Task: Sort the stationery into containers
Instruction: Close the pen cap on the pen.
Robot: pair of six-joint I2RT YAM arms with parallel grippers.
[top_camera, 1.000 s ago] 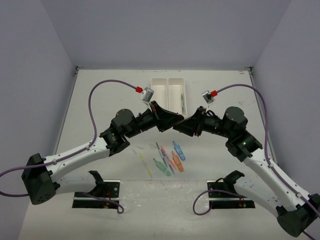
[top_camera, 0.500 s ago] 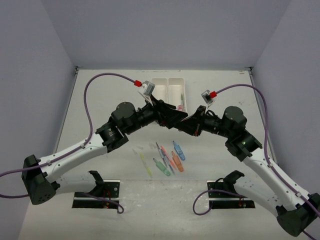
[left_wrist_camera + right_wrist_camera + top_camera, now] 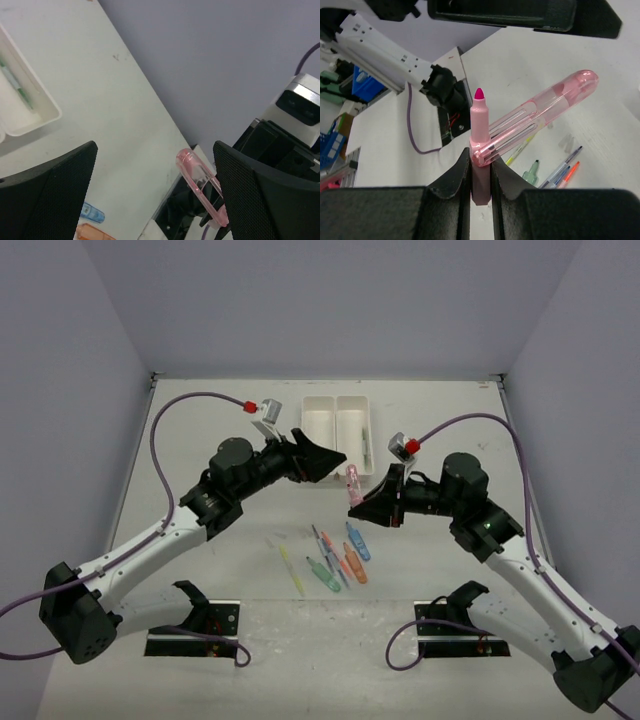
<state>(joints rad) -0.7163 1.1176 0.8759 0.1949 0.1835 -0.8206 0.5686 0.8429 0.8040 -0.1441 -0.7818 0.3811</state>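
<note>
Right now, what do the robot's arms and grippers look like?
The left arm and right arm have white lower links and black joints. The left gripper and right gripper have black wedge-shaped fingers. A purple cable with a red connector runs to a grey camera on each wrist.

Top camera: fixed, high, behind the arm bases at the near edge of the table (image 3: 450, 430). It faces down and forward to the far wall, distant, with the whole table in frame. Left wrist camera: behind the left gripper (image 3: 155, 147), close. It faces across the table's far right part to the right wall. Right wrist camera: behind the right gripper (image 3: 479, 162), very close. It faces back toward the near left corner and the left arm (image 3: 375, 42). Shared: marker (image 3: 354, 483) (image 3: 200, 187) (image 3: 540, 112) in all three; tray (image 3: 336, 420) (image 3: 35, 107) in top and left wrist; pens (image 3: 335, 560) (image 3: 560, 172) in top and right wrist.
</note>
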